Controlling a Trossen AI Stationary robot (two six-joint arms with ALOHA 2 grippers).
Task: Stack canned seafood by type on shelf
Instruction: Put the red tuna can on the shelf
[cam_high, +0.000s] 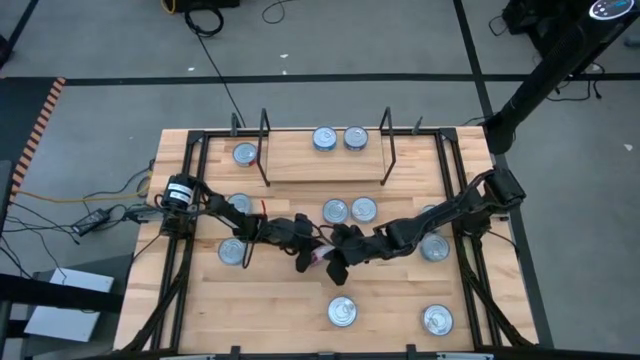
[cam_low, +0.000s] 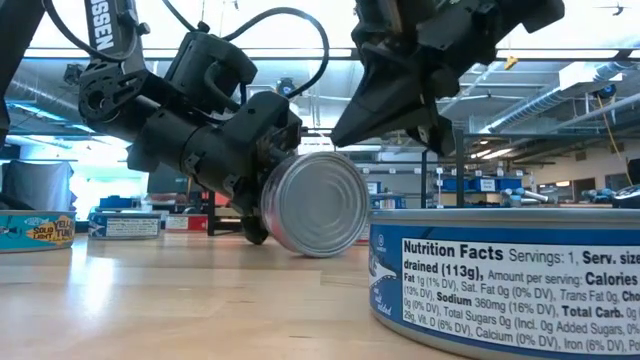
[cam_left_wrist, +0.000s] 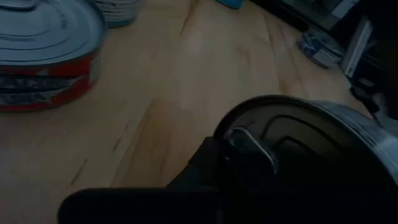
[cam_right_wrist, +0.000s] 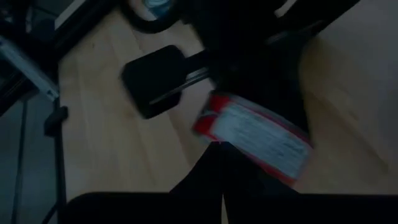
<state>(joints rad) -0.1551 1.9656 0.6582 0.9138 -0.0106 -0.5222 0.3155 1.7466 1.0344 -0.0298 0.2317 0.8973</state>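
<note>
A red-labelled tin stands on its rim on the tabletop at mid-table, between my two grippers. My left gripper is shut and sits against the tin's pull-tab face. My right gripper is shut too and hangs just above and beside the tin. The shelf stands at the far edge, with two blue tins resting flat on its board. My left gripper's shut fingers lie against the tin's pull-tab lid near its rim, coming nearly level from the table's left. The tin stands on edge, its rim on the wood. My right gripper is close over the tin; I cannot tell whether it touches.
Several other tins lie flat around the middle: two just beyond the grippers, others at the left, the right and the near edge. A blue tin stands close to the low camera. Black frame rails run along both sides.
</note>
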